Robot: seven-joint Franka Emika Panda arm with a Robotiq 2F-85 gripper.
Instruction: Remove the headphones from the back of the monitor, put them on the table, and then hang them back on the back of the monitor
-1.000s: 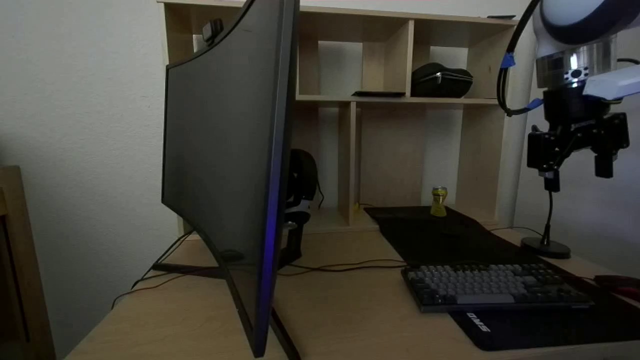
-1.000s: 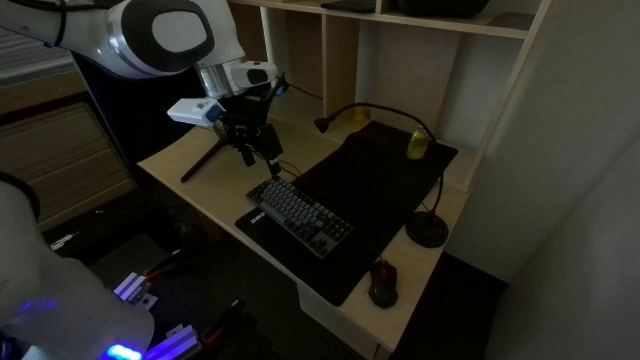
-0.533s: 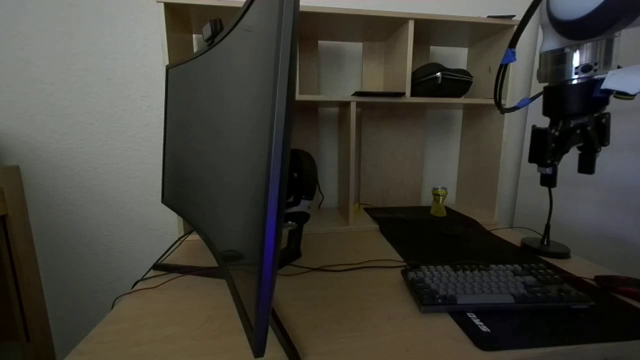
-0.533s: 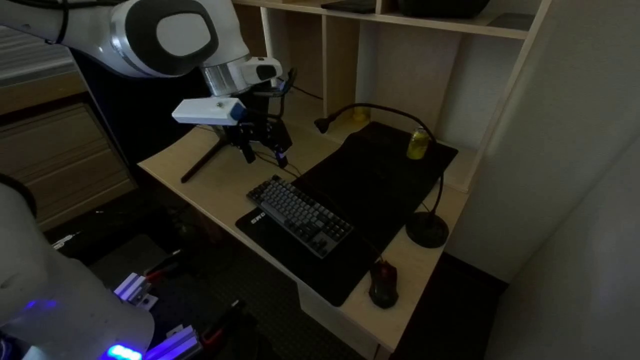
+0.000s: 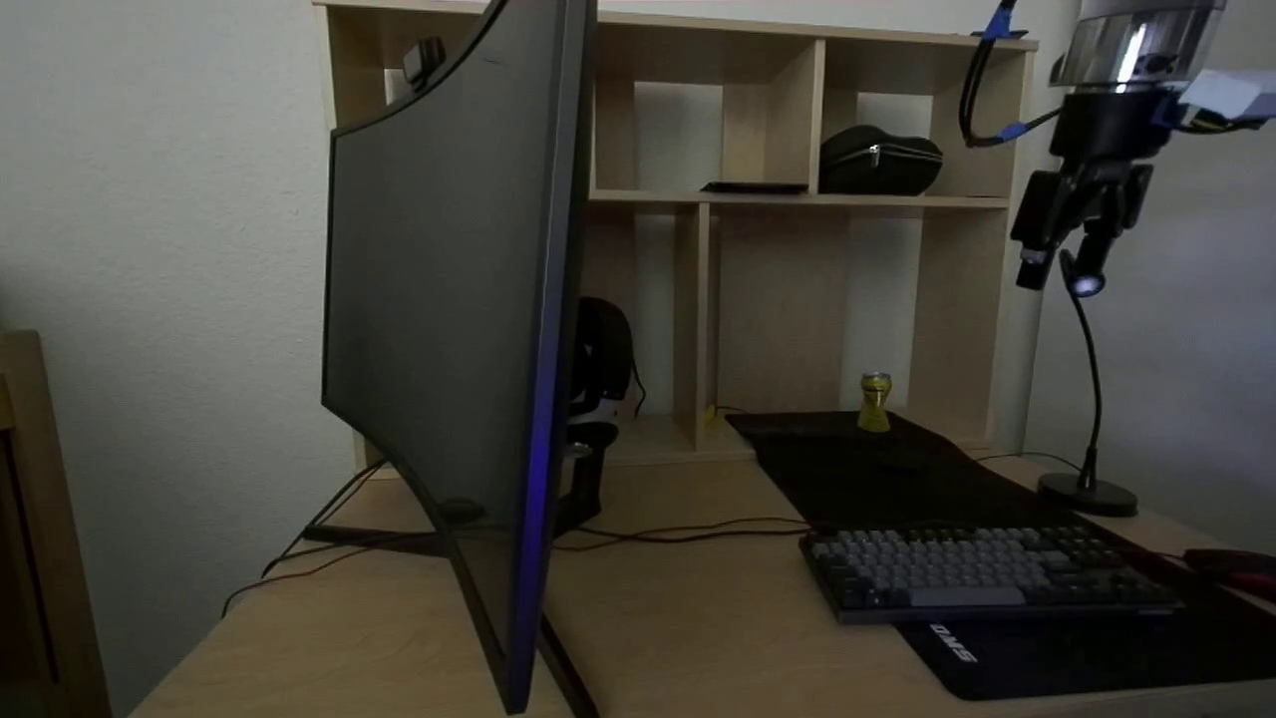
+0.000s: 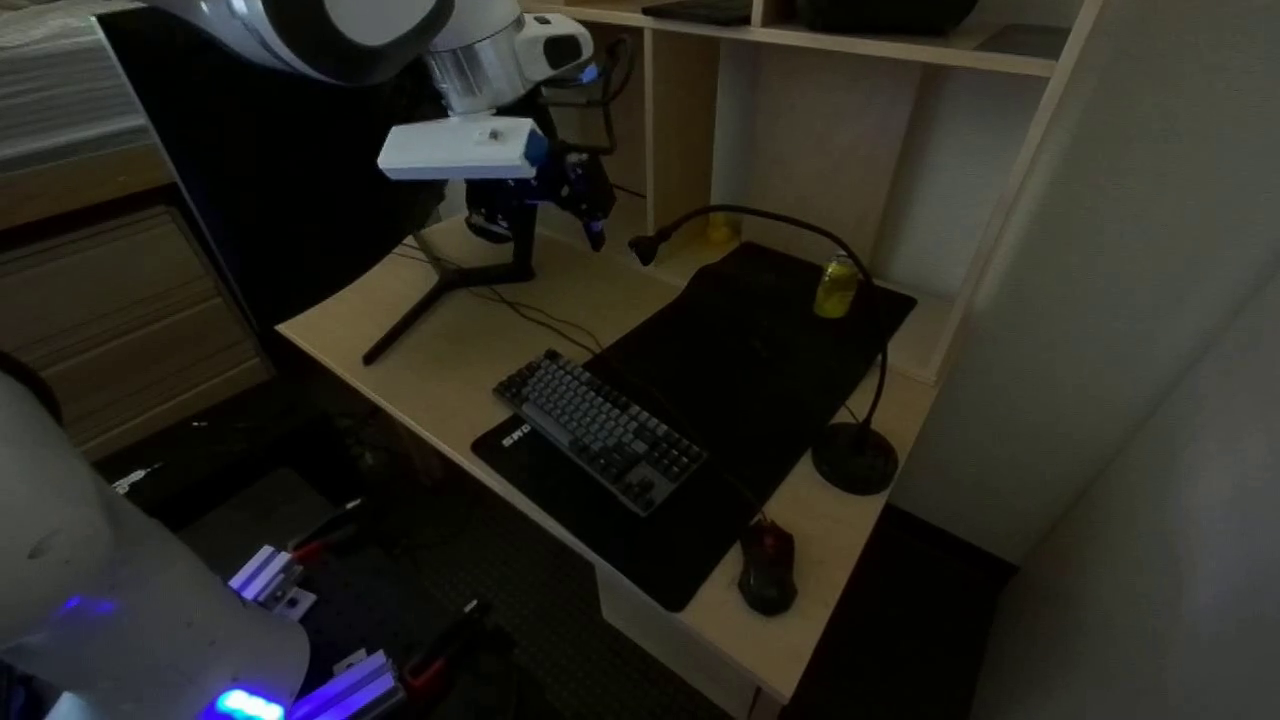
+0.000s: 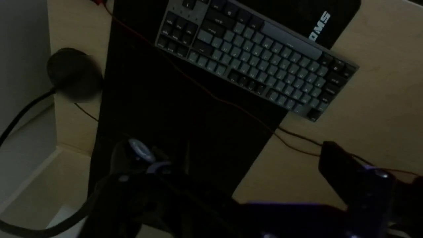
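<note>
The black headphones [image 5: 604, 349] hang behind the monitor [image 5: 449, 269] in an exterior view, partly hidden by its edge. In an exterior view the monitor's dark screen [image 6: 270, 190] stands at the left; a dark rounded shape near its stand may be an ear cup, partly covered by the gripper. My gripper [image 5: 1061, 277] is open and empty, well above the table [image 5: 698, 618]. In the wrist view the gripper [image 7: 234, 150] has its fingers wide apart, with the desk and mat below. The headphones do not show in the wrist view.
A keyboard [image 6: 605, 430] lies on a black desk mat [image 6: 740, 340]. A gooseneck lamp [image 6: 855, 460] arches over the mat, its head near my gripper in that view. A yellow can [image 5: 874, 402], a mouse [image 6: 768, 568], cables [image 5: 698, 531] and cubby shelving [image 5: 778, 199] are also there.
My gripper has risen and turned. It has moved left in an exterior view and right, towards the shelving, in an exterior view. It stays open. The headphones and monitor have not moved.
</note>
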